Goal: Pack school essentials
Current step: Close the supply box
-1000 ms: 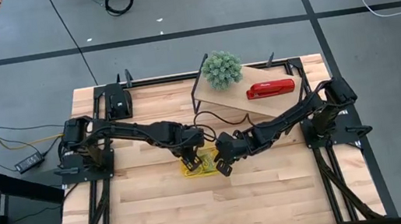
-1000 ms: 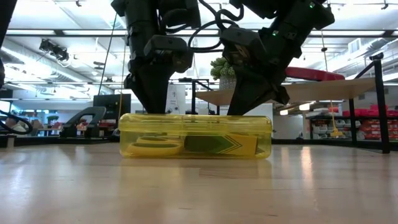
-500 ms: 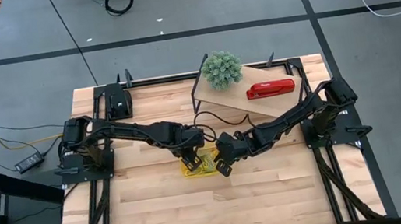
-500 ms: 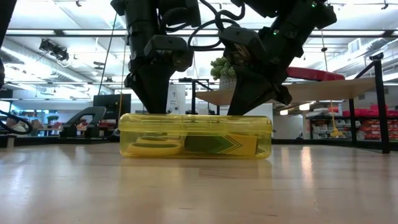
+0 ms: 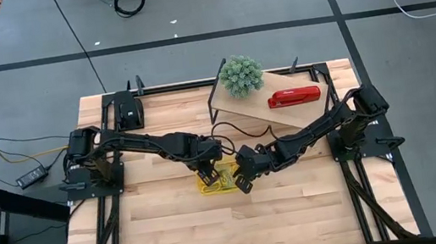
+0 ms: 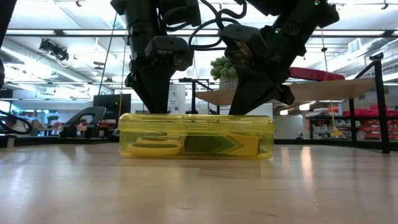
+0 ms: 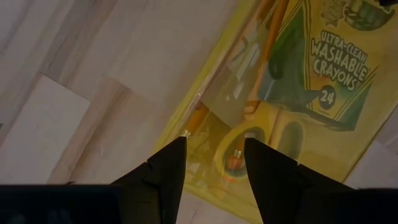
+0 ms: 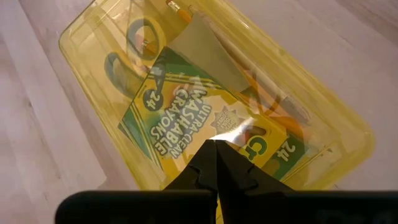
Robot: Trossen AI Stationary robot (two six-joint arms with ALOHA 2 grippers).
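Translucent yellow plastic case holding green-and-yellow crayon box, left gripper parted, empty, right gripper closed, empty, red stapler and green potted plant behind, case contents blurred

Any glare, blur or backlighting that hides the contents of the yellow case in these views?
Right wrist view: a bright glare patch sits on the lid over the crayon box, label still readable. Left wrist view: the left gripper's fingers are soft and dark, and the scissors are hazy. Low view: bright ceiling lights leave both arms as silhouettes above the yellow case.
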